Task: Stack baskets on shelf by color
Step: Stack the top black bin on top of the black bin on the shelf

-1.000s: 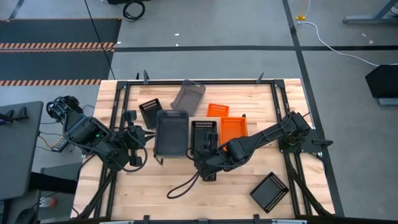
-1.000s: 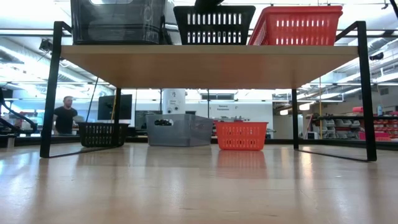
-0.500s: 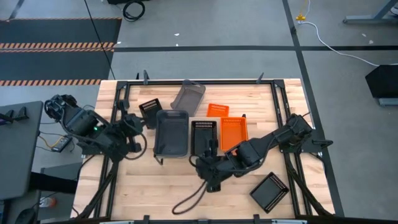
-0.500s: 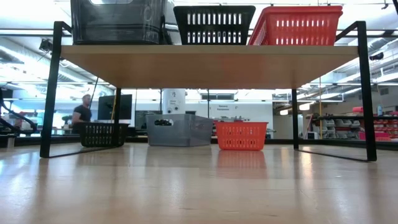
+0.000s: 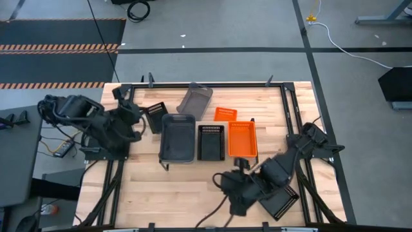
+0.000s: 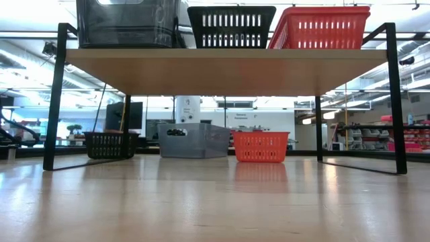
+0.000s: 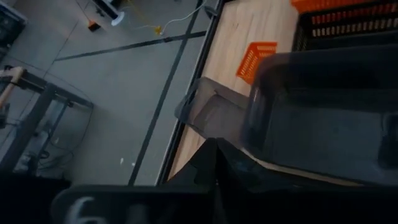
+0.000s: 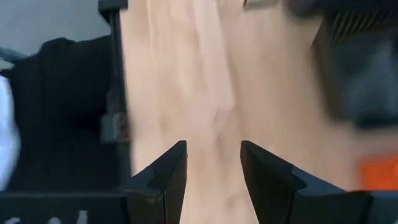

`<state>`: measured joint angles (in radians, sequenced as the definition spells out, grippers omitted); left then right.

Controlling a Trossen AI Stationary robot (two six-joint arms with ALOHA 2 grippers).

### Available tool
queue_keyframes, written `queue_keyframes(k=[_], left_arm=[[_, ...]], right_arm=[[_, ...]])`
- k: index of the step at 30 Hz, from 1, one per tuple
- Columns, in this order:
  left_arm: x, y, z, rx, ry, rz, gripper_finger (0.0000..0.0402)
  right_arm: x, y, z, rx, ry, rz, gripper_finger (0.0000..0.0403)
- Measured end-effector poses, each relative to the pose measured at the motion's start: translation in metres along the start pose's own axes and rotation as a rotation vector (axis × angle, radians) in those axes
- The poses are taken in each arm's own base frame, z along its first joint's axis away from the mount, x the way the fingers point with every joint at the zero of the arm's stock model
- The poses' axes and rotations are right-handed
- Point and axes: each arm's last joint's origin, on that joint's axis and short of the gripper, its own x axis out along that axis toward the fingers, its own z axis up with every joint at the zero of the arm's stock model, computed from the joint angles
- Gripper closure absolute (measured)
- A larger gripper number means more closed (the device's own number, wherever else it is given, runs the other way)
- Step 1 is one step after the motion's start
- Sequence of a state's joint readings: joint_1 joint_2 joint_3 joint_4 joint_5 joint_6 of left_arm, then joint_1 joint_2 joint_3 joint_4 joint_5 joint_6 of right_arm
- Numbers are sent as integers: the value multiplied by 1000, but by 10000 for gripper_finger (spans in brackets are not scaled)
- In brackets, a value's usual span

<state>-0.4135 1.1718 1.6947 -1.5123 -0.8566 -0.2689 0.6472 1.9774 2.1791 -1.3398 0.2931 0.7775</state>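
Note:
Three baskets stand side by side on the shelf (image 5: 207, 125): a grey one (image 5: 177, 137), a black one (image 5: 210, 142) and an orange one (image 5: 241, 138). Beyond the shelf, a small black basket (image 5: 154, 116), a tilted grey basket (image 5: 194, 98) and an orange basket (image 5: 225, 114) rest on the table. Another black basket (image 5: 278, 200) lies at the near right. My right gripper (image 5: 222, 180) (image 8: 211, 168) hovers open over bare wood, near of the shelf. My left gripper (image 5: 136, 119) (image 7: 216, 168) is shut, left of the grey basket on the shelf (image 7: 323, 118).
The low view shows the shelf board (image 6: 228, 64) on thin black legs, with the far three baskets on the table behind it. A black metal frame (image 5: 286, 109) runs around the table top. A cable loop trails below my right arm near the table's near edge.
My right gripper has drawn back from the black basket on the shelf toward the table's near edge and somewhat right. My left arm has swung from the near left toward the far edge, ending beside the small black basket. A person in the room behind has walked out of sight.

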Motion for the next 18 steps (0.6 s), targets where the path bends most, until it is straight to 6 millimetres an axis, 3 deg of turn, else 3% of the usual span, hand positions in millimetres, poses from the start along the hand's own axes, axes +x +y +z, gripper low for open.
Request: queue_keyframes(k=[5, 12, 18], left_arm=[[11, 10, 8, -7, 6, -146, 370], [40, 26, 18, -23, 45, -230, 365], [67, 48, 14, -96, 104, -312, 369]], right_arm=[[-7, 24, -36, 155, 47, -17, 245], [-10, 60, -103, 284, -60, -92, 245], [-1, 67, -154, 339, -55, -178, 245]])
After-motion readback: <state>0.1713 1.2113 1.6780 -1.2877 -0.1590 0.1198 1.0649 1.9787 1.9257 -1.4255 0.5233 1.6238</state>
